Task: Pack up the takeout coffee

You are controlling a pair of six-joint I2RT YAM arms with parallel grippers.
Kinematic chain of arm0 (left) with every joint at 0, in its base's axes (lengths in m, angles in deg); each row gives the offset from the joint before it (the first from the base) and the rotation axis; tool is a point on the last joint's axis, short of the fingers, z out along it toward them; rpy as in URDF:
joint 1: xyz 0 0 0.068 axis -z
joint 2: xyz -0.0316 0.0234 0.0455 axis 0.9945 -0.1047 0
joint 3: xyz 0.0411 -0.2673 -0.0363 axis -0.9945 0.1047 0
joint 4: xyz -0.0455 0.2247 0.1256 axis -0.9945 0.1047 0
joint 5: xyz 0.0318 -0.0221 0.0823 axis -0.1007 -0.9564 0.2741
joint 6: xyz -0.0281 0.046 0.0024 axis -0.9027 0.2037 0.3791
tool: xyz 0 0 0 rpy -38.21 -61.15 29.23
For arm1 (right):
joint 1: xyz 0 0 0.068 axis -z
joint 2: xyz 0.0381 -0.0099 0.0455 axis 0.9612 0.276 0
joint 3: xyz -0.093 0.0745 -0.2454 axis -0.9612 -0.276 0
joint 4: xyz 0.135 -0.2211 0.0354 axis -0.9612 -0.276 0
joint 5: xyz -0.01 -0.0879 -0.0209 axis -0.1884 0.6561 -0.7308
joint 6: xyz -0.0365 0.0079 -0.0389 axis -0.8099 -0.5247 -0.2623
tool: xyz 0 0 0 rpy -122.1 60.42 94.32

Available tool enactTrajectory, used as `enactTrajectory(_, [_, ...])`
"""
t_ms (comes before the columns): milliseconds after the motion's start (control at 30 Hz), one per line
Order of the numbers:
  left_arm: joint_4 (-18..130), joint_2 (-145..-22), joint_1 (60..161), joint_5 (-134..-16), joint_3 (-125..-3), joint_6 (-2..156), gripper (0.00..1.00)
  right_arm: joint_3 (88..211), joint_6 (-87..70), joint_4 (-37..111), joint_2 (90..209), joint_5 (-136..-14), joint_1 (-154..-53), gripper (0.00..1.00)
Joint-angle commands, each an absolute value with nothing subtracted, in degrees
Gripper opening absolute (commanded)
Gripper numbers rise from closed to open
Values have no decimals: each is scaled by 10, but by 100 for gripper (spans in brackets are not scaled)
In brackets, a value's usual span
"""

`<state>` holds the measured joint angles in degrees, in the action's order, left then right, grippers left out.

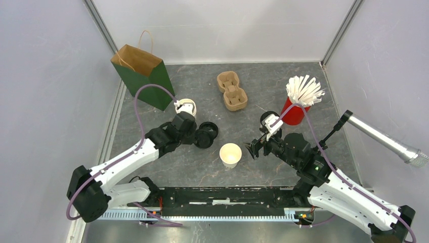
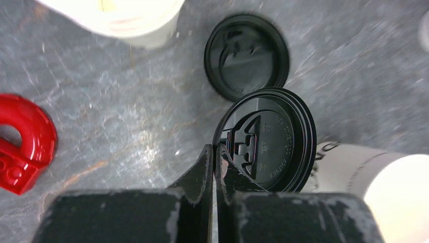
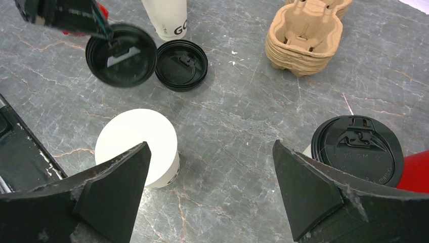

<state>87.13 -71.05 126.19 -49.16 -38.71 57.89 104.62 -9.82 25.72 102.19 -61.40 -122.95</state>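
- Two end effectors show in my feeds. The left end effector (image 2: 215, 152) is pinched nearly closed on the rim of a loose round black plastic lid (image 2: 270, 147), which it holds tilted above the grey marbled surface (image 3: 238, 101).
- A second black lid (image 3: 182, 65) lies flat on the surface just beside the held one.
- The right end effector (image 3: 210, 147) is spread wide, and I see nothing between its fingers.
- The takeout coffee (image 3: 356, 152), a white paper cup capped with a round black plastic lid, stands upright close to one finger of the right end effector. It is just beside the red cup of white straws (image 1: 296, 109).
- A lidless white paper cup (image 1: 230, 154) stands open between the two arms, near the other finger.
- A white cup with dark lettering (image 3: 169, 17) stands just behind the two loose lids, near the green-and-brown paper bag (image 1: 144, 76).
- A stack of brown pulp cup carriers (image 1: 231, 91) sits towards the back of the surface.
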Motion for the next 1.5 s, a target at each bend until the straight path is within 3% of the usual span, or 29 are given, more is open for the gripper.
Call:
enactTrajectory(0, [873, -729, 1262, -517, -352, 560, 2, 1048, -86, 275, 1017, -623, -1228, 98])
enactTrajectory(400, [803, -847, 1272, -482, -349, 552, 2, 1054, -88, 280, 1027, -623, -1229, 98])
enactTrajectory(900, [774, -1034, 1268, -407, -543, 607, 2, 1063, -94, 269, 1034, -630, -1228, 98])
enactTrajectory(1200, [819, -932, 1268, -438, -573, 628, 2, 1046, -115, 319, 1025, -635, -1229, 98])
enactTrajectory(1467, [778, -752, 1267, -615, -528, 586, 2, 990, -252, 532, 942, -731, -1229, 98])
